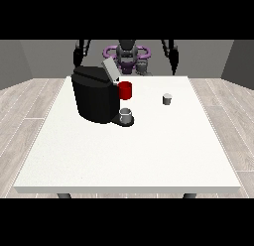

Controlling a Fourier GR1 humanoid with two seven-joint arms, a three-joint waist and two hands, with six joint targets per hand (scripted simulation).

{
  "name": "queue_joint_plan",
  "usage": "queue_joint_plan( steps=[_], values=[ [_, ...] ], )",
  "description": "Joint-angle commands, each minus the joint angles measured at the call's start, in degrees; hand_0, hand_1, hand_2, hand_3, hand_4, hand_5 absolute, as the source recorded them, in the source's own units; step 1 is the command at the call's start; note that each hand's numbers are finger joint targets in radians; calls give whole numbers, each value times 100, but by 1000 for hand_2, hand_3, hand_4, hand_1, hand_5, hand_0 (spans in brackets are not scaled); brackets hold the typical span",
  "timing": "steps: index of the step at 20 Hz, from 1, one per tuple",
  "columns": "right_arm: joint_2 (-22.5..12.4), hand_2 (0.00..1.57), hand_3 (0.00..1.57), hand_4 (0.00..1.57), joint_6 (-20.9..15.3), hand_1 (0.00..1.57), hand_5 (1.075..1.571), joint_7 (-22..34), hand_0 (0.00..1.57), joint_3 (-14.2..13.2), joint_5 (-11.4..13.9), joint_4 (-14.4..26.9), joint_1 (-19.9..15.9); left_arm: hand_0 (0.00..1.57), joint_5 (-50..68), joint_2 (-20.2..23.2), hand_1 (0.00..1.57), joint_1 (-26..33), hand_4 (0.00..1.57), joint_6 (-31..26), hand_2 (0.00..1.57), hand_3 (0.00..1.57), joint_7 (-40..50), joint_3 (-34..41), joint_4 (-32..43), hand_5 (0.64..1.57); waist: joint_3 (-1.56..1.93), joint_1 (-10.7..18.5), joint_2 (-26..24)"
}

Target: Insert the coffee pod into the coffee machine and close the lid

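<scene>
While both arms hang at the far edge of the table, the hand at the view's right (174, 66) shows only as a dark shape above the far right corner, touching nothing; whether it is released or clenched cannot be told. The hand at the view's left (78, 57) hangs the same way just behind the far left corner, above and behind the coffee machine, and its state cannot be told either.

Nearer than the right-side hand, the coffee pod (167, 98), a small grey cylinder, stands upright on the white table (124, 155), right of centre and well apart from both hands.

To the left of the pod sits the black coffee machine (94, 98), on the far left part of the table. Its grey lid (110, 71) is tilted up and open. A red part (125, 90) shows on the machine's right side below the lid. Below that, a grey cup (126, 114) stands on the machine's dark base.
</scene>
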Motion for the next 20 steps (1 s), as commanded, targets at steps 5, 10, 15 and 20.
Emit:
queue_joint_plan(
  steps=[5,10,15,20],
  values=[
    [351,0,0,0,5,0,1571,-155,0,119,-148,74,-241,0,-585,1028,0,-315,0,-748,0,0,-883,-83,246,1571,87,-201,118],
    [364,0,0,0,-782,0,1571,-383,0,160,671,-108,-628,0,-782,2128,0,-1134,0,-1217,0,0,-538,406,726,1571,87,-606,540],
    [381,0,0,0,-752,0,1571,-287,0,371,853,-184,-870,0,-1245,2309,0,-1754,0,-1203,0,0,-415,332,1466,1571,87,-1049,892],
    [554,0,0,0,-900,0,1571,30,0,561,1056,-397,-1202,0,-1704,2414,0,-2058,0,-1075,0,0,-1068,327,2555,1571,83,-1093,1301]
  ],
)
